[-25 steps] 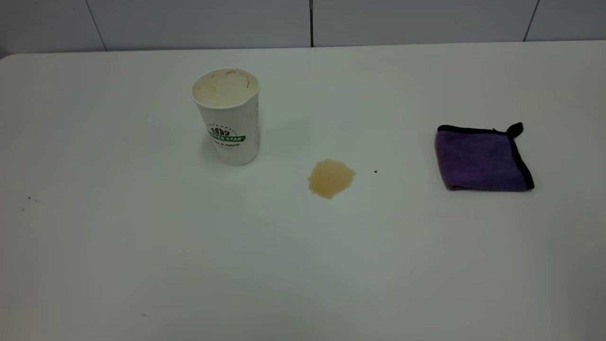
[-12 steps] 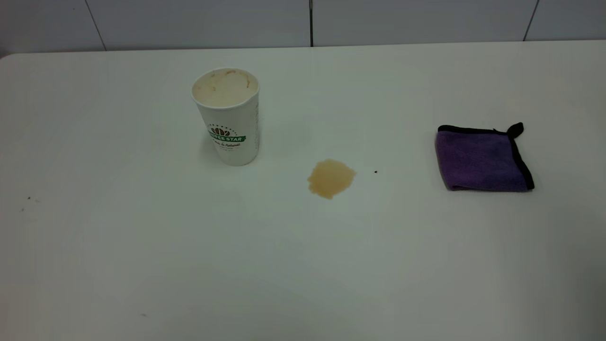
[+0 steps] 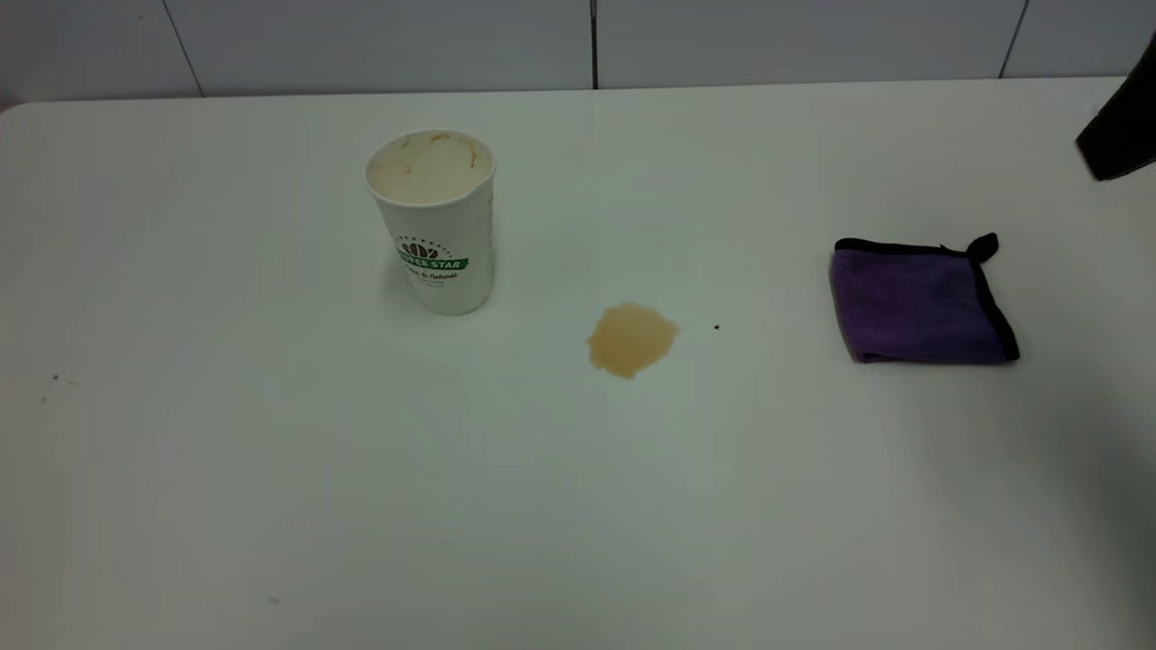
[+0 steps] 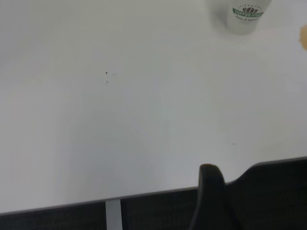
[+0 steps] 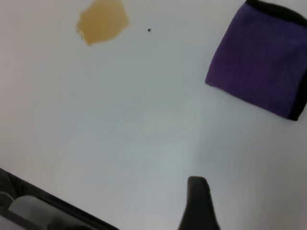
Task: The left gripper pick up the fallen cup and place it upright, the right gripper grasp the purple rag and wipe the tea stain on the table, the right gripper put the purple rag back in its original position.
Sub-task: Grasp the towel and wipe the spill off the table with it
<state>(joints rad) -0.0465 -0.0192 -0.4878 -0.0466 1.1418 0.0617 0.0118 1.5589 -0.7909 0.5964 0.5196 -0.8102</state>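
The right gripper [image 3: 1120, 135] is only a dark shape near the far right edge of the large plain white table [image 3: 271, 469]; whether its jaws are parted I cannot tell. The left gripper is not seen on the table in the exterior view.

Just inward lies the small folded purple microfibre rag [image 3: 919, 302], flat near the right edge. It is probably soft and light, best pinched at a raised fold or black-trimmed edge.

The light-brown tea stain [image 3: 629, 338] lies mid-table, with open room between. The tall white paper cup [image 3: 433, 221] stands upright beyond it.
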